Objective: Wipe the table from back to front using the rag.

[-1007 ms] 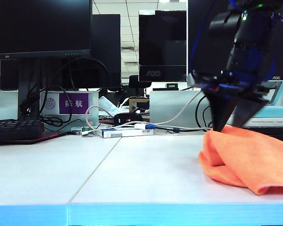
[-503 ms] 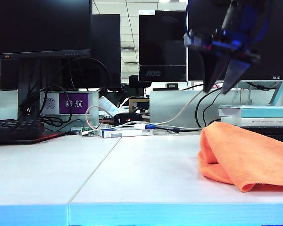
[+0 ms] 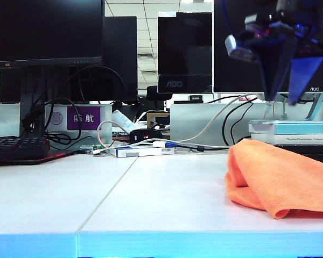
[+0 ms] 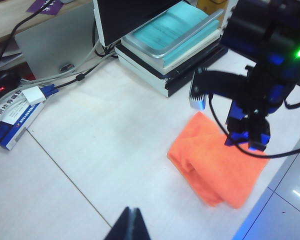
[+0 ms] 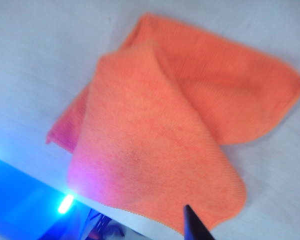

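The orange rag [image 3: 280,177] lies crumpled and folded over itself on the right part of the white table [image 3: 151,199], close to the light blue front edge. My right gripper [image 3: 281,100] hangs well above the rag, open, with nothing between its fingers. The left wrist view shows that gripper [image 4: 246,142] over the far side of the rag [image 4: 217,160]. In the right wrist view the rag [image 5: 160,130] fills the middle and two dark fingertips show. My left gripper [image 4: 132,222] is shut and empty, over bare table to the left of the rag.
A stack of books [image 3: 290,129] stands right behind the rag. Along the back are monitors, a tangle of cables, a blue-and-white box [image 3: 142,150] and a black keyboard [image 3: 16,148] at the left. A thin seam [image 3: 105,196] runs across the desktop.
My right gripper has let go of the rag, risen off it and shifted a little to the right. The rag has settled slightly flatter on the table.
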Robot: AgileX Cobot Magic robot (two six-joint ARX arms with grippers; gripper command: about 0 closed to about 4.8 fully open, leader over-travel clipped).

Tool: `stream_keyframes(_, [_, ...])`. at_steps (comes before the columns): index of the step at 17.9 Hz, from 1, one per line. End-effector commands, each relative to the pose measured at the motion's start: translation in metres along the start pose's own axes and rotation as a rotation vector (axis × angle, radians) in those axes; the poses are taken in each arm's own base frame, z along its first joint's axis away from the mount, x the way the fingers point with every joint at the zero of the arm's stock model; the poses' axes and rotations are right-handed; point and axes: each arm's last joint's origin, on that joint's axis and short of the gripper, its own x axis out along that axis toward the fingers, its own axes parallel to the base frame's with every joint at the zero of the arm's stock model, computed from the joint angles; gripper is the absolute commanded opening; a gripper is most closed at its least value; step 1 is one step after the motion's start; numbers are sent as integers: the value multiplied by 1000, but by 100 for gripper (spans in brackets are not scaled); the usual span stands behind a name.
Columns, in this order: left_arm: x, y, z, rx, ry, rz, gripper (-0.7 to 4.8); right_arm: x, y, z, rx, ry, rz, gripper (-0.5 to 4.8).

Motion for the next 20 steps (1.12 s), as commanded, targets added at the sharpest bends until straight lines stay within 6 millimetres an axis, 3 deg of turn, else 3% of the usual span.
stream_keyframes(1, [-2,0,3,6,-21,-4,-3,11,0,0,6,-20,1,264])
stream_keyframes(11, [-2,0,2,6,-20,-4,-3,97,-6,-21,-3,-95,-10,264])
stream_keyframes(12, [-2,0,3,6,-21,-4,-3,108,-7,-26,-5,-115,-14,228])
stream_keyframes(14, [-2,0,3,6,-21,-4,-3,120,-7,-32,-7,-127,-15,24])
stream_keyframes(15, [-2,0,2,6,-20,-4,-3,122,-7,-34,-5,-116,-13,-6])
stream_keyframes(20, [-2,0,2,6,-20,-4,-3,123,2,-47,-23,23,11,-6])
